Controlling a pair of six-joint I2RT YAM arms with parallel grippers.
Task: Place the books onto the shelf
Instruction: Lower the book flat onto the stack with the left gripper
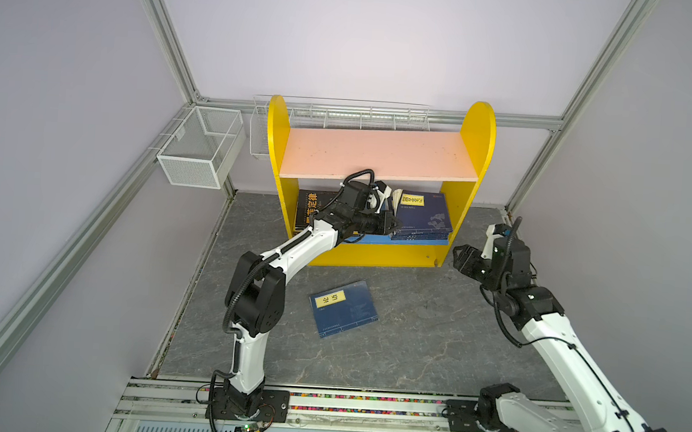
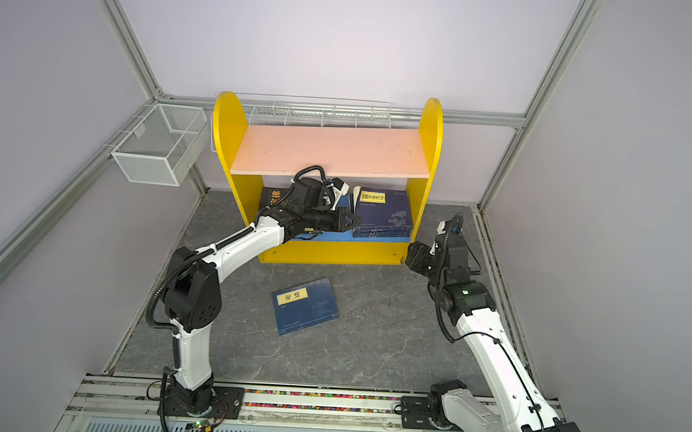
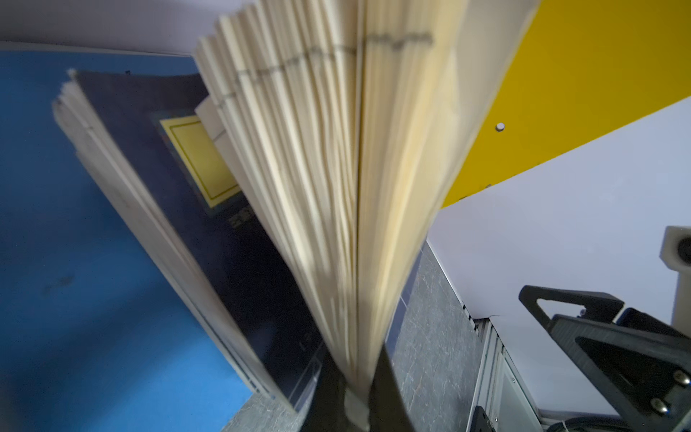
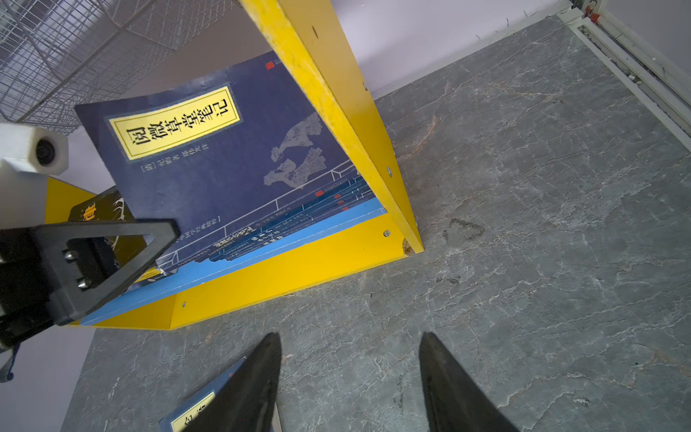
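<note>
Our left gripper (image 3: pixel 357 392) pinches the held book (image 3: pixel 336 149) by its near edge, and the cream pages fan out away from the fingers. Its navy cover carries a yellow title label. The book is tilted up inside the lower compartment of the shelf (image 1: pixel 476 151), over the blue lower board (image 3: pixel 74 262). It leans above a stack of navy books (image 1: pixel 422 233) at that board's right end. A black book (image 1: pixel 309 210) with large orange-gold characters lies at the left end, and the pink upper board (image 1: pixel 378 152) sits above.

Our right gripper (image 4: pixel 350 336) has its 2 fingers spread apart over the worktop, just beside the shelf's front right corner.

The shelf stands at the middle of the back edge of the grey marbled worktop (image 1: pixel 410 346). 1 loose navy book (image 1: pixel 344 308) lies flat near the worktop's middle. Pale lilac walls (image 1: pixel 369 39) and an aluminium frame (image 1: pixel 167 31) close the space.

A wire-mesh basket (image 1: pixel 201 146) hangs by the back left corner, and a long wire rack (image 1: pixel 343 114) runs behind the shelf. Our left arm (image 1: pixel 291 255) crosses the front of the lower compartment and hides its middle.
</note>
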